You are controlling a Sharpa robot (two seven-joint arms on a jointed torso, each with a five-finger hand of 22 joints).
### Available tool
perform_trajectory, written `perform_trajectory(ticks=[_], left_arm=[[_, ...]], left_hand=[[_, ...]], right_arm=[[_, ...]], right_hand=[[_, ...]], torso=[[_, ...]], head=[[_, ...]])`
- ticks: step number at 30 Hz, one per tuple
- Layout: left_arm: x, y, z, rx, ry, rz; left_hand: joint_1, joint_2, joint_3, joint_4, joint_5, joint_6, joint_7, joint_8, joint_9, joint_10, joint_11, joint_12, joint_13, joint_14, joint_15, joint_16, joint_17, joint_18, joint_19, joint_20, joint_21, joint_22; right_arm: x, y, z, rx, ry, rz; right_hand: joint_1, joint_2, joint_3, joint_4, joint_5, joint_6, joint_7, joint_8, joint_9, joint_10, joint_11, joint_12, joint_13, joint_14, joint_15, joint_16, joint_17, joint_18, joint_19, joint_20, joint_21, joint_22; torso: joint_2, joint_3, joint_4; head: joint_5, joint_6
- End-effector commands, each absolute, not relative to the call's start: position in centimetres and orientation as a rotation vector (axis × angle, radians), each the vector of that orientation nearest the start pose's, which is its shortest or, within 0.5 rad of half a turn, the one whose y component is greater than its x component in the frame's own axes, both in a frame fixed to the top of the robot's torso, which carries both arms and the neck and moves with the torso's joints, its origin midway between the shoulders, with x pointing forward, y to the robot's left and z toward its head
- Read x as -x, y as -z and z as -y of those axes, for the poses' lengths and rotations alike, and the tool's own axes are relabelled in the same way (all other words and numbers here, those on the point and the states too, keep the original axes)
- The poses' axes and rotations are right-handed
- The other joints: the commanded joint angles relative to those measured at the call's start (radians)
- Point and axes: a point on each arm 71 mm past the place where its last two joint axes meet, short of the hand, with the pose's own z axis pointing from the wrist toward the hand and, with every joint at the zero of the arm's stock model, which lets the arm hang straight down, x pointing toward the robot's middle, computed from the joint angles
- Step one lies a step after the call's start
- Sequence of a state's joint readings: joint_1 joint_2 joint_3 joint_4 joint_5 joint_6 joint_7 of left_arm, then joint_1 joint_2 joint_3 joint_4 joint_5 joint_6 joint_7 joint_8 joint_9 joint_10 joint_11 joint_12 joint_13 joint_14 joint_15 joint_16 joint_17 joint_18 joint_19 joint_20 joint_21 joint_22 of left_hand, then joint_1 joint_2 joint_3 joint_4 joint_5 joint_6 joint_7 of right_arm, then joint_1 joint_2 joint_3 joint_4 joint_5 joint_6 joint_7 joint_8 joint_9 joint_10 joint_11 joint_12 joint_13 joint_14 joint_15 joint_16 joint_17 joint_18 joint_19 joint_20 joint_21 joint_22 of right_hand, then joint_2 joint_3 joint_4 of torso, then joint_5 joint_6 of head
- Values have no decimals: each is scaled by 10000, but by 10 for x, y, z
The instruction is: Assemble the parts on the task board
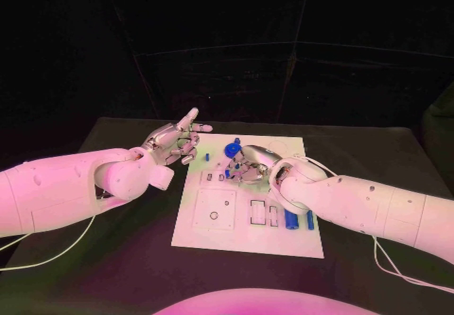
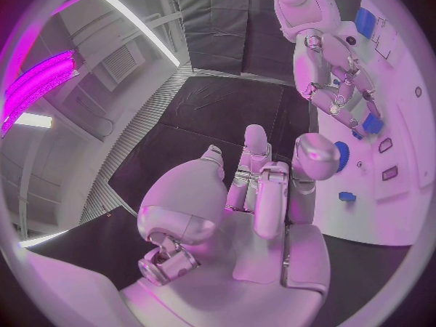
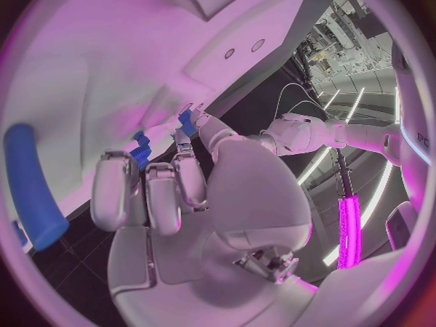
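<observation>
One black table with a matte top, under pink-violet light, backed by a dark curtained wall across the upper frame.

Left arm, white glossy shell, entering from the left edge. Left hand, silver metal, raised at the upper-left corner of the board; fingers spread apart, one pointing up toward the top of the frame, nothing held.

Task board, a flat white rectangular plate at centre frame, its surface cut with rectangular and round recesses. A raised square block with a small hole sits on its left half.

Round blue part, disc-shaped, near the board's upper edge, just right of the left hand and just beside the right hand's fingertips.

Right hand, silver, palm down over the board's upper middle; fingers curled down. In the right wrist view small blue pieces sit at the fingertips; whether they are gripped cannot be told.

Two blue bars in slots at the board's right side, partly under the right forearm.
</observation>
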State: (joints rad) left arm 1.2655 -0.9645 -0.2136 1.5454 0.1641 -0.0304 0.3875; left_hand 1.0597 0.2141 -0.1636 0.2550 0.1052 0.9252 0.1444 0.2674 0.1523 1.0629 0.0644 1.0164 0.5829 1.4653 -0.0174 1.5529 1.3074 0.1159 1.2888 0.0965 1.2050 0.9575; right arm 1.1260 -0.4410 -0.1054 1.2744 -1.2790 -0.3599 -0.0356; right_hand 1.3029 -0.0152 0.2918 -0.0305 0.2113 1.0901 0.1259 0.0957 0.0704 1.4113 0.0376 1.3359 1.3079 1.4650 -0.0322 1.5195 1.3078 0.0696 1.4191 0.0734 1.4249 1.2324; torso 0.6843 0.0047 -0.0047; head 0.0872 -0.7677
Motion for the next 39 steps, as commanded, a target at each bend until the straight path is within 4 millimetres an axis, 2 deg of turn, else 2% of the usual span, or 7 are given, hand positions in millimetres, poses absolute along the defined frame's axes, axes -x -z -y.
perform_trajectory(ticks=[1, 39], left_arm=[[-466, 206, -253, 12758, 16951, -15349], [-466, 206, -253, 12776, 17023, -15510]], left_hand=[[106, -26, -3, -67, 38, -55, -7, -31, 9, -60, -18, -65, -13, 891, 85, -47, 2159, 79, -62, 9, -28, 11], [169, -41, -10, -112, 37, -81, 0, -22, 15, -69, -13, -77, -35, 913, 90, -16, 2222, 67, -32, 16, 7, 72]], right_arm=[[-484, 249, 57, 1481, -8946, -17613], [-481, 252, 54, 2154, -8381, -17880]], right_hand=[[-3, 63, -11, 67, 4, 102, -61, 27, 17, -10, -25, -23, 265, 854, -46, 3, 1714, -30, 24, -29, 51, -10], [-15, -123, -42, -7, -107, 17, -29, -36, 0, -94, -8, -118, 181, 845, -38, -21, 1677, -27, 13, -29, 40, -28]], torso=[[-4, 1, -1], [-4, 0, -4]], head=[[2, -13], [13, -87]])
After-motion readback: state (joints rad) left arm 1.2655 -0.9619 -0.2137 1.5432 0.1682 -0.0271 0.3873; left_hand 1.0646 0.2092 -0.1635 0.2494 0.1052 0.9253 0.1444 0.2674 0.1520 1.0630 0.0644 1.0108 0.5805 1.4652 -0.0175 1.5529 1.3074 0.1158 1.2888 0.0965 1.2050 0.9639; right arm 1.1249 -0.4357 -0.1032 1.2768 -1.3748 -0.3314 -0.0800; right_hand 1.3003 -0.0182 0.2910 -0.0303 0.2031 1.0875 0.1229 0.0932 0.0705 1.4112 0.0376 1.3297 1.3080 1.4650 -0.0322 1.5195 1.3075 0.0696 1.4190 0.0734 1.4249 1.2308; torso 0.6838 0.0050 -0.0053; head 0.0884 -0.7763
